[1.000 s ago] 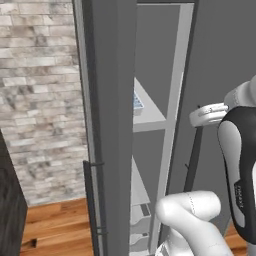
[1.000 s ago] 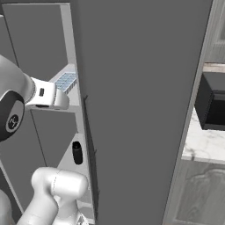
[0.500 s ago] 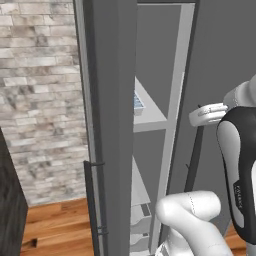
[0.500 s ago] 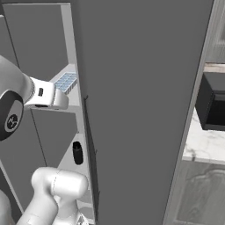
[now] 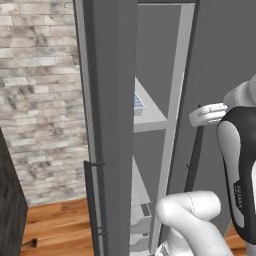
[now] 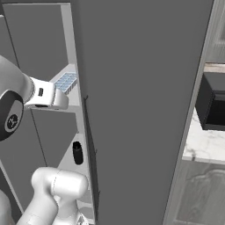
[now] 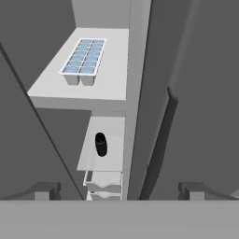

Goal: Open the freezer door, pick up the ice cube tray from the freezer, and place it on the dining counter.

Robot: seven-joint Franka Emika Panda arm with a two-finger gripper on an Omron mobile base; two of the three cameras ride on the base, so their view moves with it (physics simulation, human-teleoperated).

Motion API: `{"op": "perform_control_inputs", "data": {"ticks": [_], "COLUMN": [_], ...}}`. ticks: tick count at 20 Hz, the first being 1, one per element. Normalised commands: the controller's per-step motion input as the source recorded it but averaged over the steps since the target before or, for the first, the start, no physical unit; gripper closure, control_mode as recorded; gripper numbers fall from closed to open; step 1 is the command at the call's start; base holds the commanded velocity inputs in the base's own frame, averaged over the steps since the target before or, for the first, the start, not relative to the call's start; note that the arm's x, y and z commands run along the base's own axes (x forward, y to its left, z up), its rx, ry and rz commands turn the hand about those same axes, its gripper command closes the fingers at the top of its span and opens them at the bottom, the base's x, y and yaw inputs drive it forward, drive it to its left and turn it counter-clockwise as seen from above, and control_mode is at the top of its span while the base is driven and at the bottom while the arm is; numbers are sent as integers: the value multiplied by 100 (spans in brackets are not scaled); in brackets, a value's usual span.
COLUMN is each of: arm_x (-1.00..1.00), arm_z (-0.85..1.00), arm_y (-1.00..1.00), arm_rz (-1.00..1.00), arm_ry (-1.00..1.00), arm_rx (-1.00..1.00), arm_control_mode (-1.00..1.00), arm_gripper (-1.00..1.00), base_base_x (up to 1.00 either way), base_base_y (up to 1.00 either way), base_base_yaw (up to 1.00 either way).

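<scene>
The freezer door (image 5: 112,125) stands swung open, seen edge-on with its slim bar handle (image 5: 92,200). Inside the freezer (image 7: 100,14), the ice cube tray (image 7: 84,55), white with pale blue cells, lies flat on a white shelf (image 7: 51,88). The tray also shows in the base views (image 5: 138,103) (image 6: 66,81). My gripper (image 7: 120,190) is open and empty. It hangs in front of the freezer opening, short of the shelf and a little above the tray's level. The dining counter is out of view.
A dark bottle (image 7: 100,144) stands on the lower shelf, with white drawers (image 7: 103,181) beneath it. The twin door panel (image 6: 140,110) stands shut close on the right, its handle (image 7: 158,149) near my right finger. A wall counter (image 6: 200,145) carries a dark appliance (image 6: 213,103). A brick wall (image 5: 40,100) lies left.
</scene>
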Motion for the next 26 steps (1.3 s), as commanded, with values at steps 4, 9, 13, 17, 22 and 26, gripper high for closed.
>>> {"op": "perform_control_inputs", "data": {"ticks": [4, 9, 13, 17, 22, 26], "arm_x": [0, 0, 20, 38, 48, 43], "arm_z": [0, 0, 0, 11, 2, 1], "arm_y": [0, 0, 0, 15, 34, 21], "arm_rz": [0, 0, -1, 5, 11, 27], "arm_ry": [0, 0, 0, 3, 0, 0], "arm_rx": [0, 0, 0, -11, -13, -12], "arm_control_mode": [100, 100, -100, -100, -100, -100], "arm_gripper": [-100, -100, -100, -100, -100, -100], "base_base_x": [76, 67, 17, 0, 0, 0], "base_base_y": [31, 12, 0, 0, 0, 0], "base_base_yaw": [0, 0, -1, 0, 0, 0]}}
